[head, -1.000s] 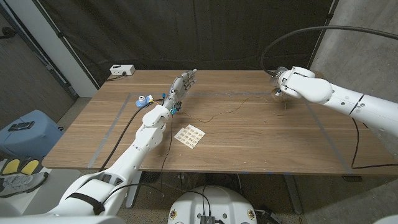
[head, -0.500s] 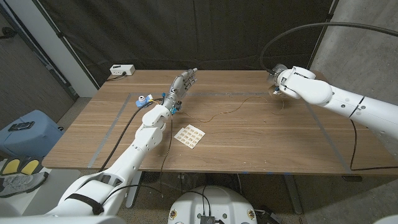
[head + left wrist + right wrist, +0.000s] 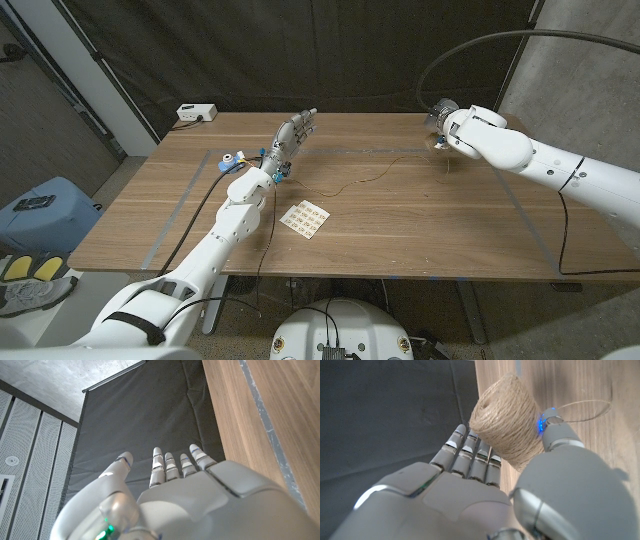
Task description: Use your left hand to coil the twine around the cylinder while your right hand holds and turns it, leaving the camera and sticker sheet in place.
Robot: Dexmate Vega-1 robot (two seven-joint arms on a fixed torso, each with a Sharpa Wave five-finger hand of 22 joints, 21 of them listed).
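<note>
head view entry: twine spool lifted at the far right, free strand waiting

item 1, right hand (image 3: 447, 132): raised over the worktop's (image 3: 420, 230) far right corner, grasping the cylinder (image 3: 506, 422), which is already thickly wound with twine (image 3: 365, 181). thumb on one side, fingers on the other.

item 2, left hand (image 3: 292, 135): released, fingers straight and apart, near the far edge left of centre, holding nothing and well apart from the spool.

item 3, loose twine: thin strand trailing across the worktop's middle toward the spool.

item 4, sticker sheet (image 3: 306, 219): toward the near edge, beside the left forearm. small blue-and-white object (image 3: 229, 160), probably the camera, near the left edge.

handling note: likely next, the left hand should pinch the strand close to the spool, keep light tension, and lay turns side by side while the right hand rotates slowly; keep the forearm from sweeping the sheet.

view differences: right wrist view gives the grip and winding texture, too small from the head. left wrist view confirms the spread fingers (image 3: 158, 465) carry nothing.
</note>
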